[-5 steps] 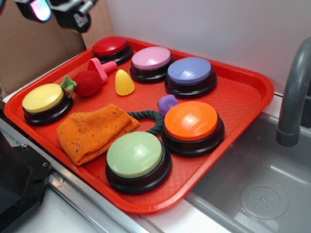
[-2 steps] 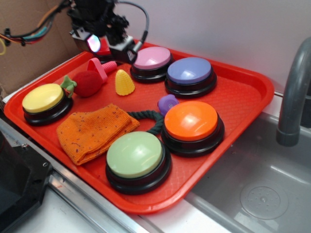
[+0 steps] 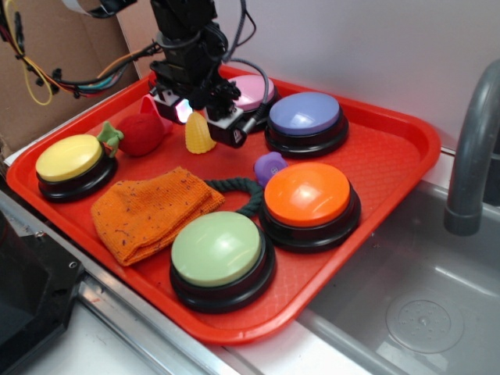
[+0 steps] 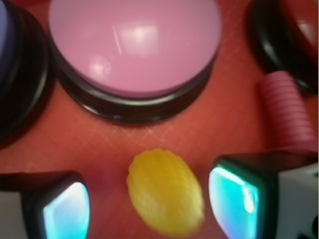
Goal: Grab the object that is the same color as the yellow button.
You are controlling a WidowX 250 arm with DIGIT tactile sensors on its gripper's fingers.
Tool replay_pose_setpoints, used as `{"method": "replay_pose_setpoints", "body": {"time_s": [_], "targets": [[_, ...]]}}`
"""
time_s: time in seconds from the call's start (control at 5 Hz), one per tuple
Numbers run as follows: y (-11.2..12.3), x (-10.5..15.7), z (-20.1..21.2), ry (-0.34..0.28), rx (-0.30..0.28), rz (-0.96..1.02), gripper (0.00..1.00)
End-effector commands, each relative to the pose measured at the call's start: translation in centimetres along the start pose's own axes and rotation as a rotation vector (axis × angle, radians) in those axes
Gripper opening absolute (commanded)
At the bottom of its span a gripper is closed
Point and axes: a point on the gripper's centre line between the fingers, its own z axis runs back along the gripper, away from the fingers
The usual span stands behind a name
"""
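So my hand [image 4: 149,204] is spread wide right now, one finger [image 4: 65,209] on each side of the yellow cone toy [image 4: 164,191], with a bit of daylight between the toy and both pads as far as I can see. Nothing gripped. From the outside cam the hand [image 3: 197,117] sits low over the cone [image 3: 199,134], which stands upright on the red tray [image 3: 391,156]. Just past it on the wrist cam is the pink button [image 4: 134,45], and a ribbed pink piece [image 4: 284,112] sits off to the right. The red strawberry-looking toy [image 3: 139,134] is just beside the cone, and the yellow button [image 3: 70,160] sits well apart at the tray's left corner. Closer to the front I've got the orange cloth [image 3: 152,211], green button [image 3: 219,254] and orange button [image 3: 308,199]. The purple button [image 3: 305,117] is at the back.
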Motion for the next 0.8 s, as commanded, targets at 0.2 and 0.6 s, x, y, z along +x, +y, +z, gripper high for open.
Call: {"method": "replay_pose_setpoints", "body": {"time_s": [0.2, 0.6], "targets": [[1.0, 0.9, 0.4, -0.028, -0.029, 0.017, 0.0], [1.9, 1.2, 4.9, -0.03, -0.027, 0.082, 0.0]]}}
